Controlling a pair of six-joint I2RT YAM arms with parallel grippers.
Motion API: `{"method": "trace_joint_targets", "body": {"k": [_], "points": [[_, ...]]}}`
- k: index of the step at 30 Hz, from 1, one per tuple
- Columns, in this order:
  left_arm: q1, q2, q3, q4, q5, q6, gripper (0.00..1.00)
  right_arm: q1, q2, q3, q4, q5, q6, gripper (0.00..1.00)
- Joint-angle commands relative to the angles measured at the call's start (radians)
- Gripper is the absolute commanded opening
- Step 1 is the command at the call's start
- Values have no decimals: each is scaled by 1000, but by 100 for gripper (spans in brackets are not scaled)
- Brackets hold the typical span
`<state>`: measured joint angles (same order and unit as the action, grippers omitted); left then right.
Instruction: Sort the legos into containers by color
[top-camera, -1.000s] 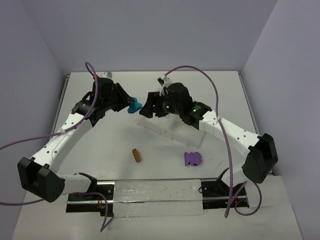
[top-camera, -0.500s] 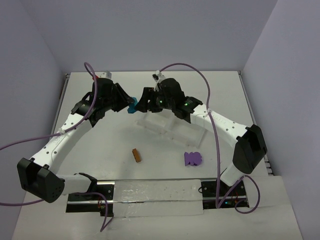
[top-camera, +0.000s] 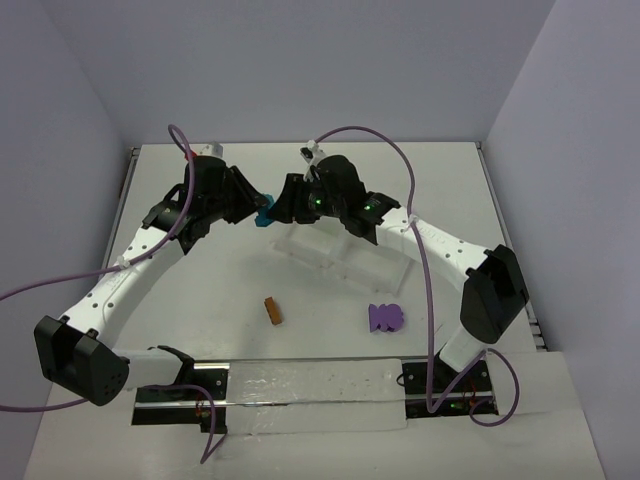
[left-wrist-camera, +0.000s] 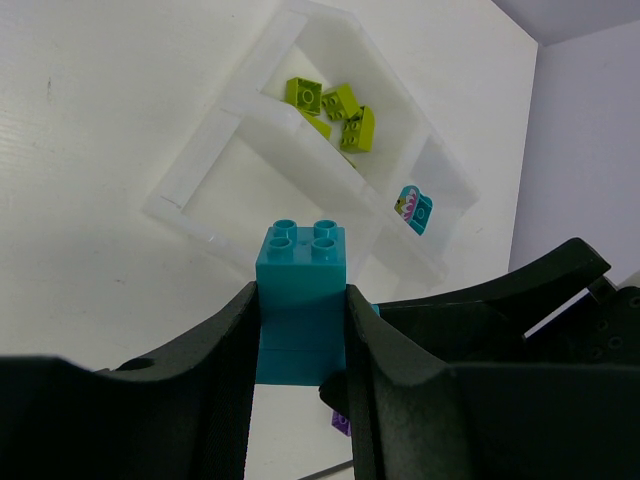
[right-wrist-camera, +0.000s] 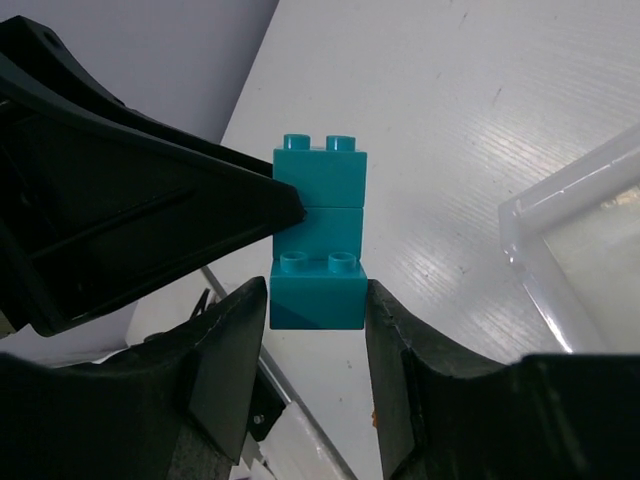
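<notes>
Nearest, along the bottom of the top view, lies the long clear strip (top-camera: 320, 385). Just beyond it on the table are 1 orange-brown brick (top-camera: 272, 310), left of centre, and a purple clump (top-camera: 385, 318), right of centre; neither is sorted yet. Past them sits the white tray (left-wrist-camera: 213, 135). The left wrist view shows lime bricks (left-wrist-camera: 335, 105) in 1 compartment and 1 teal brick (left-wrist-camera: 413, 210) in another.

Farthest, just left of the tray's upper end in the top view, both arms meet on the teal stack (right-wrist-camera: 320, 180), which is held off the table. The left gripper (left-wrist-camera: 300, 295) is clamped on 1 end of it. The right gripper (right-wrist-camera: 317, 300) has its fingers against both sides of the brick at the other end.

This looks like a pull-apart. If either grip is shallow, a brick could slip free and drop outside the tray. The studs could also hold and drag the whole stack out of 1 gripper.
</notes>
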<state>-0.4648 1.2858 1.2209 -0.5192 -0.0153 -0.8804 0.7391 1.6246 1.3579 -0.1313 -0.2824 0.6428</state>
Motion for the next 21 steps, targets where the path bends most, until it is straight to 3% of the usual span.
{"method": "trace_joint_targets", "body": {"k": [1,3,5,11,18,21], "points": [[2,-36,8,18,-3,1,0,3,0,35,82,-31,17,31],[2,-37,7,17,-1,5,0,3,-9,18,92,-29,18,11],[2,-37,9,16,-3,5,0,3,-19,2,96,-25,17,0],[2,-29,22,7,-2,6,0,-10,-81,-70,69,-40,-52,0],[2,-34,26,8,-3,9,0,-54,-198,-202,-71,-71,-147,0],[2,-34,14,16,3,2,0,-74,-262,-225,-138,-16,-173,0]]}}
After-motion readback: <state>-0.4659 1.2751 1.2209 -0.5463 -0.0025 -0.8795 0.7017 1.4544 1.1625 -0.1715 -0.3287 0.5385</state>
